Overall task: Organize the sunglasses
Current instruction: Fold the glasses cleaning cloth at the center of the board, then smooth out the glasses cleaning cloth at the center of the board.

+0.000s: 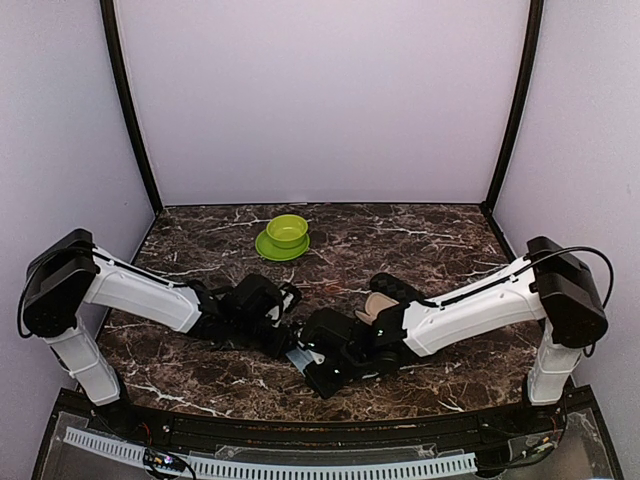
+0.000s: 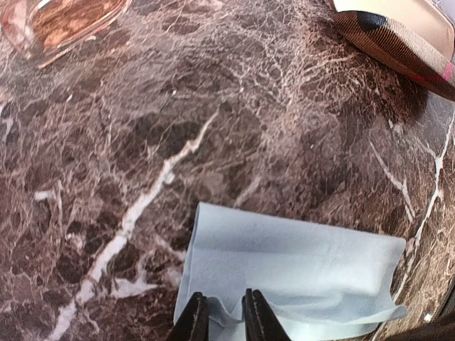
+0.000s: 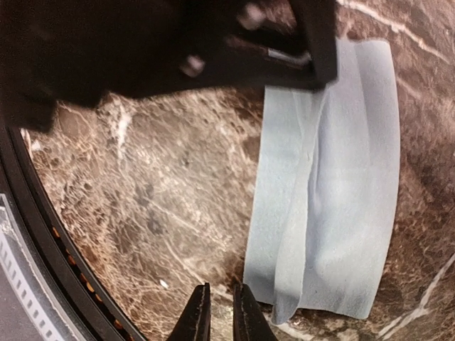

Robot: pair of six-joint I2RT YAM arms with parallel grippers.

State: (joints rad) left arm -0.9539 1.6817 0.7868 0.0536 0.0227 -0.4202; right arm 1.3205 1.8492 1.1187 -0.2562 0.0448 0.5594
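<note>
Left jaws are narrow, parted over the blue cloth's [image 2: 298, 266] near edge. The reddish-brown sunglasses [image 2: 60, 25] lie well ahead and left of them on the counter [image 2: 213, 106], long axis slanting. Right jaws are nearly closed, empty, beside the cloth; the left arm looks nearer.

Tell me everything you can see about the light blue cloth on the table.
The cloth is a thin, pale blue rectangle of soft fabric, lying mostly flat on the dark marble table near its front edge. A long crease runs down its length, and one edge puckers up near the left gripper. The right gripper sits just off another corner, apparently not touching it.
</note>
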